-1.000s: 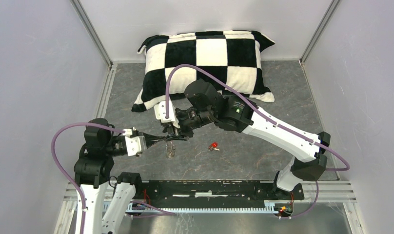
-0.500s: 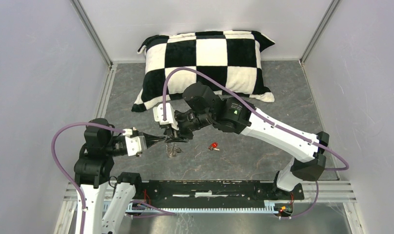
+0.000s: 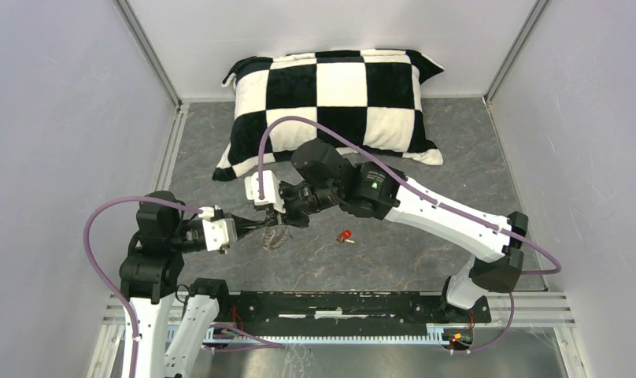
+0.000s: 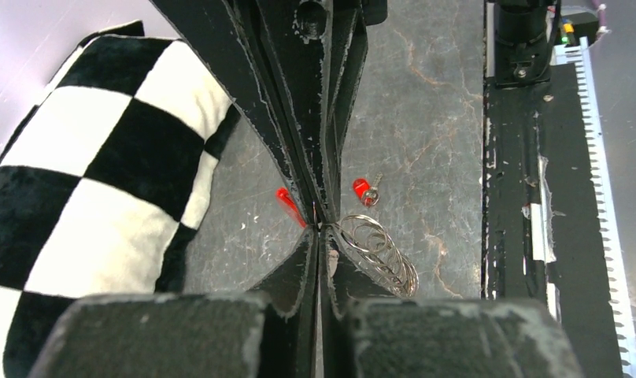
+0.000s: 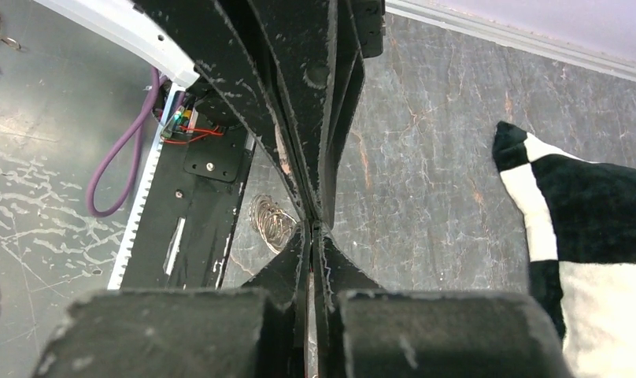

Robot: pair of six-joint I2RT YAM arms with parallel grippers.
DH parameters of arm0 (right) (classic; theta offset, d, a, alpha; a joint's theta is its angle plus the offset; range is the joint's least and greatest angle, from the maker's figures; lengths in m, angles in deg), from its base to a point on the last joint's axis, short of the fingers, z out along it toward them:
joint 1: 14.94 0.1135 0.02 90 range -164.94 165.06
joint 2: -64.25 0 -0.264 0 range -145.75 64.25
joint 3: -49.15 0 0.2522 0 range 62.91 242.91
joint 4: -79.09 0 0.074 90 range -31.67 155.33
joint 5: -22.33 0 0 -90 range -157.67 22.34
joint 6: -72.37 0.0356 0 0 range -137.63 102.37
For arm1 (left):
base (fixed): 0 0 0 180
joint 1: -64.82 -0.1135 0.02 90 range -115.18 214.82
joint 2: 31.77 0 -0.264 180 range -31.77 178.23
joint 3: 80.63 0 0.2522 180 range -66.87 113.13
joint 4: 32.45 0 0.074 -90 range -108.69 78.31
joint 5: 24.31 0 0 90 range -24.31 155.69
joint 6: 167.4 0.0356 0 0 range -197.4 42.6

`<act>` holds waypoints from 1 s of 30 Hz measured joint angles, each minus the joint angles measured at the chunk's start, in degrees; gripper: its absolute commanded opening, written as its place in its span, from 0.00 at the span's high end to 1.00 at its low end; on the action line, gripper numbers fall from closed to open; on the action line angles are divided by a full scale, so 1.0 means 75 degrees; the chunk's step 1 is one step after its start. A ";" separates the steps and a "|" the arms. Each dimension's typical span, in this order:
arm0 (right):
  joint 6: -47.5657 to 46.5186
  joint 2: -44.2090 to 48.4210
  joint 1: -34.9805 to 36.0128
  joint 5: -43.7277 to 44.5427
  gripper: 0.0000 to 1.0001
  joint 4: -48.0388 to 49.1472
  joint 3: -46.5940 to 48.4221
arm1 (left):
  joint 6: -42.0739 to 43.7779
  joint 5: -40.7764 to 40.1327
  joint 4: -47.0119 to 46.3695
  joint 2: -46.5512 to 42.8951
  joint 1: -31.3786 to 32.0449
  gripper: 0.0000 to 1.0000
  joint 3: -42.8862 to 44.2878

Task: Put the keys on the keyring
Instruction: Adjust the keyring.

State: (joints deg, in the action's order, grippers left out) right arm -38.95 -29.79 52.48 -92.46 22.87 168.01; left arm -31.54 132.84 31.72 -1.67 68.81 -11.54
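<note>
The two arms meet tip to tip well above the grey worktop [image 4: 425, 118], in front of the checked pillow [image 3: 338, 87]. The jaws of the left gripper [image 4: 321, 246] are pressed fully together, and the keyring [image 4: 375, 253] comes out from their tips: its silvery coils hang to one side, and its short red section [image 4: 287, 203] shows on the other side. I judge that the left gripper holds the keyring by its wire, well above the worktop.

The jaws of the right gripper [image 5: 315, 236] are also fully closed, with their tips right against the left tips. No view shows whether they pinch the wire of the keyring or only touch it. No key is visible between them.

The red-headed key [image 4: 363, 190] lies loose on the worktop, well below the keyring and not touching it. I cannot find the black-and-white key in any view.

I believe the step in hand is to prepare the keyring: one arm holds it steady and the other takes its end, so that the loop can be opened. No key seems to be on the ring yet, so the task looks to be at an early stage.

The next move calls for a firm hold on the thin wire by the left gripper. The right gripper must then fetch the tiny red-headed key and bring its hole exactly to the free end. The wire is flexible and can easily slip or bend away.
</note>
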 measured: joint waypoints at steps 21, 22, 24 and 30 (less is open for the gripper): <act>0.2804 0.2396 -0.0755 -0.2821 0.99 0.7886 -0.5254 | -0.1612 0.1320 -0.1023 -0.0009 0.0000 0.62 0.0119; 0.2871 0.2396 -0.0755 -0.2871 1.00 0.8026 -0.5254 | -0.1690 0.1323 -0.1075 -0.0009 0.0000 0.62 0.0119; 0.2978 0.2396 -0.0755 -0.2929 1.00 0.8288 -0.5251 | -0.1804 0.1317 -0.1186 -0.0009 0.0000 0.62 0.0119; 0.3095 0.2375 -0.0755 -0.3034 0.99 0.8515 -0.5254 | -0.2267 0.1346 -0.1510 -0.0012 0.0000 0.59 0.0119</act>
State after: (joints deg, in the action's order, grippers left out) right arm -15.74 -11.98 46.82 -115.21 86.73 128.61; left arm -48.54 142.94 20.40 -1.75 68.81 -10.64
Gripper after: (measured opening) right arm 0.010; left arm 0.394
